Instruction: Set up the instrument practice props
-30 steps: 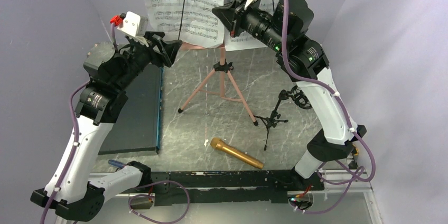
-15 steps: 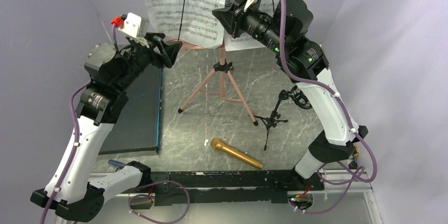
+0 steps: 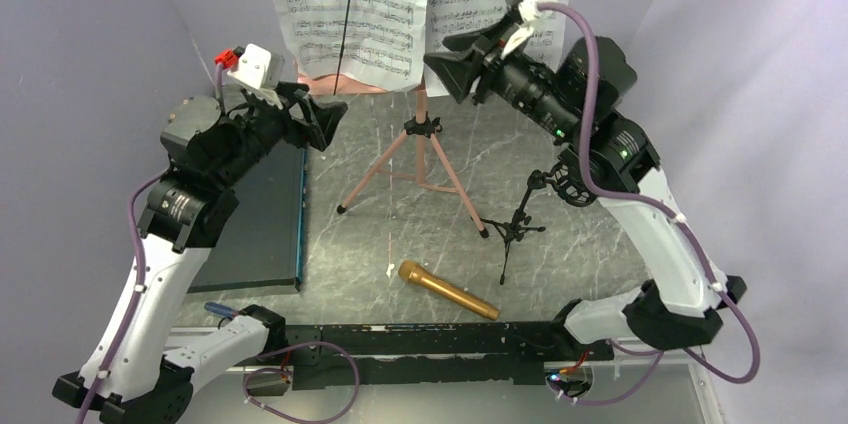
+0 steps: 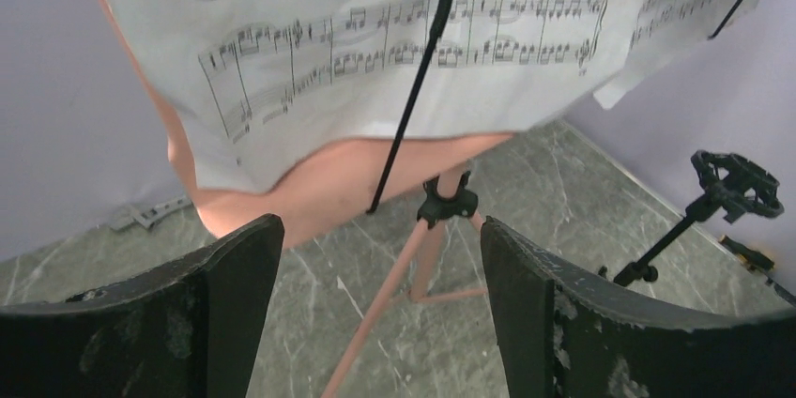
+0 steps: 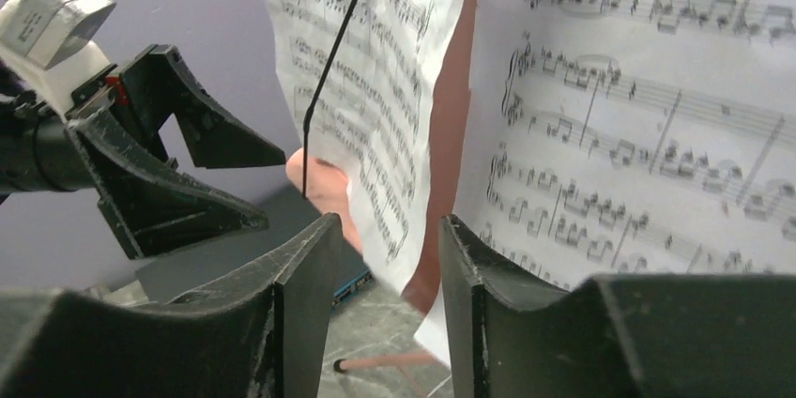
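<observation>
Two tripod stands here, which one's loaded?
The pink music stand, carrying sheet-music pages. The small black mic stand holds nothing; the gold microphone lies on the table.

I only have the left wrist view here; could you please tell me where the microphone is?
Observer: The microphone lies flat on the table near the arms' bases, apart from the mic stand.
Operator: Thank you. What is the right gripper doing?
Observer: The right gripper is open and holds nothing. It points at the gap between the two pages.
Operator: Is anything lying beside my arm?
Observer: Yes, a dark flat case lies on the table's left side, partly under the left arm, left of the stand.
</observation>
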Motion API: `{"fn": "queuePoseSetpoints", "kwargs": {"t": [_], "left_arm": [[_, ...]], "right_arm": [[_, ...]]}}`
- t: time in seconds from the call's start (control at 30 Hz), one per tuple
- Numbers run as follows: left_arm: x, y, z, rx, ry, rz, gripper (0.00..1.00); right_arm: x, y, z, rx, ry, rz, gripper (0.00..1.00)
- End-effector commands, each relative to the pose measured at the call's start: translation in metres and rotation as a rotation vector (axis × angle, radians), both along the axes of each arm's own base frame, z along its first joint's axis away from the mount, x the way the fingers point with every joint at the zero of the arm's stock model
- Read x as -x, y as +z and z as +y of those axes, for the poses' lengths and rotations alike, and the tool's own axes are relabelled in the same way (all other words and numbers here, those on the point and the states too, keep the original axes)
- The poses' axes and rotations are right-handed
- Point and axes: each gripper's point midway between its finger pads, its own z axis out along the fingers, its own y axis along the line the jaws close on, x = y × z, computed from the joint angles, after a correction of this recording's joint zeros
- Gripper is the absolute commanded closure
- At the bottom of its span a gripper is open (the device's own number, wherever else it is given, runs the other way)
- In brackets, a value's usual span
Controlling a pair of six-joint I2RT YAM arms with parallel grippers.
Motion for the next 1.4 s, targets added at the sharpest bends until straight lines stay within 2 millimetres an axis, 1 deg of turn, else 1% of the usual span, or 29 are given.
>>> {"fn": "queuePoseSetpoints", "kwargs": {"t": [0.0,0.07,0.1,0.2,0.33,0.4,0.53,0.57,0.6,0.73,0.8,0.87,0.97,1.07,1.13,1.2,1.27,1.37], "left_arm": [[0.018,-0.017,0.007,-0.018,0.003,0.057,0.17],[0.025,-0.029,0.015,-0.028,0.026,0.094,0.15],[0.029,-0.038,0.018,-0.034,0.034,0.118,0.15],[0.043,-0.061,0.024,-0.040,0.043,0.179,0.11],[0.060,-0.094,0.028,-0.021,0.041,0.265,0.08],[0.067,-0.113,0.029,-0.004,0.044,0.316,0.07],[0.077,-0.159,0.027,0.023,0.040,0.431,0.07],[0.078,-0.175,0.025,0.030,0.037,0.465,0.07],[0.079,-0.184,0.022,0.045,0.023,0.486,0.07],[0.080,-0.210,0.006,0.100,-0.040,0.539,0.07],[0.078,-0.218,-0.003,0.124,-0.079,0.564,0.07],[0.073,-0.222,-0.014,0.149,-0.125,0.564,0.07],[0.069,-0.231,-0.030,0.167,-0.201,0.589,0.07],[0.066,-0.239,-0.045,0.146,-0.261,0.608,0.07],[0.065,-0.244,-0.055,0.116,-0.291,0.605,0.07],[0.069,-0.247,-0.069,0.076,-0.332,0.587,0.07],[0.072,-0.252,-0.082,0.021,-0.362,0.561,0.07],[0.086,-0.266,-0.110,-0.095,-0.430,0.535,0.07]], "right_arm": [[0.022,0.013,-0.017,-0.087,0.011,-0.046,0.52],[0.031,0.002,-0.022,-0.093,0.025,-0.029,0.51],[0.034,-0.005,-0.022,-0.090,0.035,-0.016,0.48],[0.039,-0.029,-0.022,-0.076,0.055,0.032,0.47],[0.043,-0.068,-0.026,-0.044,0.049,0.113,0.47],[0.046,-0.091,-0.028,-0.031,0.048,0.162,0.47],[0.052,-0.134,-0.030,-0.005,0.054,0.253,0.47],[0.052,-0.144,-0.030,0.005,0.048,0.279,0.47],[0.051,-0.159,-0.031,0.022,0.039,0.313,0.47],[0.045,-0.197,-0.033,0.073,-0.010,0.406,0.47],[0.039,-0.209,-0.037,0.096,-0.056,0.431,0.47],[0.030,-0.219,-0.048,0.109,-0.138,0.446,0.47],[0.019,-0.227,-0.063,0.129,-0.241,0.461,0.46],[0.010,-0.233,-0.079,0.146,-0.313,0.485,0.46],[0.004,-0.236,-0.095,0.144,-0.371,0.511,0.46],[0.002,-0.235,-0.105,0.123,-0.388,0.521,0.46],[-0.001,-0.232,-0.121,0.084,-0.412,0.525,0.46],[-0.001,-0.226,-0.137,0.049,-0.431,0.522,0.46]]}}
